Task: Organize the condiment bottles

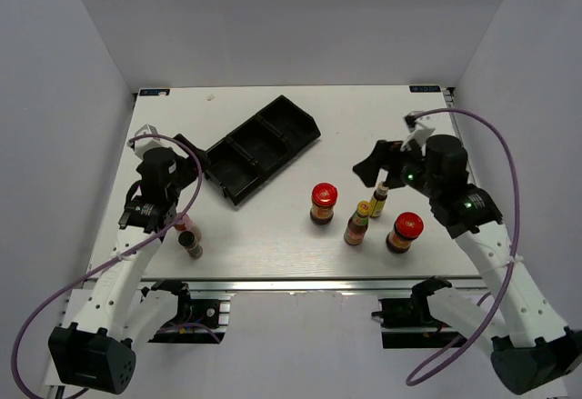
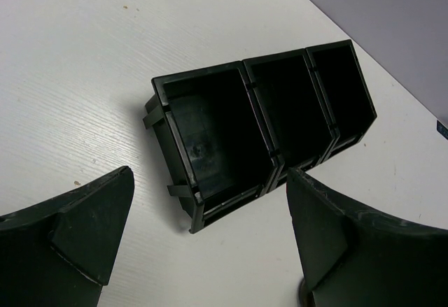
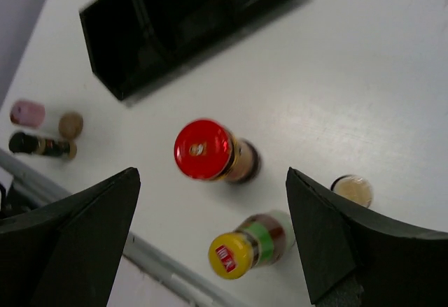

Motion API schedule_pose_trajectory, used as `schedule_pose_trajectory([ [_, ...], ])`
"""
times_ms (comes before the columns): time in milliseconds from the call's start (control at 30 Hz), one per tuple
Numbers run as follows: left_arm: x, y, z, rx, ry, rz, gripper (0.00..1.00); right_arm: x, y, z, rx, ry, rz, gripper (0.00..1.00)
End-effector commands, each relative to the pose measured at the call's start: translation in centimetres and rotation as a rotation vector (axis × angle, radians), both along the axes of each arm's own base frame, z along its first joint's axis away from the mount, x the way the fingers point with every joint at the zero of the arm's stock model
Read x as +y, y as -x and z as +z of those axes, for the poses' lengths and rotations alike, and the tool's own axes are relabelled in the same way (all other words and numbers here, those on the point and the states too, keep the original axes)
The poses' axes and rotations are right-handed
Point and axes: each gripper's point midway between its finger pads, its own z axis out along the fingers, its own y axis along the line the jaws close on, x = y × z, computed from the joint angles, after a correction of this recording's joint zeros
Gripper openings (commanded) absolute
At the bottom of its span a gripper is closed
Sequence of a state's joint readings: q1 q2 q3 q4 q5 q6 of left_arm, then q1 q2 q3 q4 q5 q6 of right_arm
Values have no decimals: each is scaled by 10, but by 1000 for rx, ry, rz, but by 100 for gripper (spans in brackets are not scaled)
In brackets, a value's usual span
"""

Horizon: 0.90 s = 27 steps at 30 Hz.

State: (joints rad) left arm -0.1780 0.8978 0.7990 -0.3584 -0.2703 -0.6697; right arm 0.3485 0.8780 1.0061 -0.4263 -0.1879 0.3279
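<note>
Several condiment bottles stand on the white table. Two red-lidded jars, a yellow-capped bottle and a tan-capped bottle are grouped at the front right. A pink-capped bottle and a dark-capped bottle stand at the front left, beside my left arm. My right gripper hangs open above that right group; between its fingers show a red-lidded jar and the yellow-capped bottle. My left gripper is open and empty, facing the tray.
The black three-compartment tray lies diagonally at the back centre, with all its compartments empty. The table's front edge with a metal rail runs just in front of the bottles. White walls close in the left, right and back.
</note>
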Motion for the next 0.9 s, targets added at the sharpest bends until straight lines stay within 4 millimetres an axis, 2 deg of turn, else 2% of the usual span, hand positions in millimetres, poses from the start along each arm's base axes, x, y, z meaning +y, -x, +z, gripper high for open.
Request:
schedule_pose_trajectory([
  [0,-3,-1,12,-21,14,-15,98,15,21,-11,57,123,36,89],
  [33,-3,-2,11,-21,14,-15,98,17,29,-21,101,157,48,89],
  [67,-2,-3,10,-20,11,-13,98,12,26,-25,106,199,0,89],
  [100,-2,-3,9,-14,9,-11,98,18,31,-29,113,221,14,89],
  [300,-3,-7,-1,17,3,-17,98,21,35,-46,116,314,0,89],
  [333,-4,-7,-1,17,4,-21,98,12,32,-48,112,350,-47,89],
  [433,-5,-10,-4,30,1,-23,98,5,33,-57,129,418,-78,89],
  [600,-6,-12,-9,42,3,-28,98,15,43,-79,163,440,-23,89],
  [700,-8,-13,-10,50,6,-33,98,20,46,-90,191,444,-4,84],
  [833,-6,-13,-13,60,-1,-26,98,7,42,-96,204,483,-84,70],
  [867,-6,-13,-13,62,-2,-24,98,4,42,-97,208,488,-95,69],
])
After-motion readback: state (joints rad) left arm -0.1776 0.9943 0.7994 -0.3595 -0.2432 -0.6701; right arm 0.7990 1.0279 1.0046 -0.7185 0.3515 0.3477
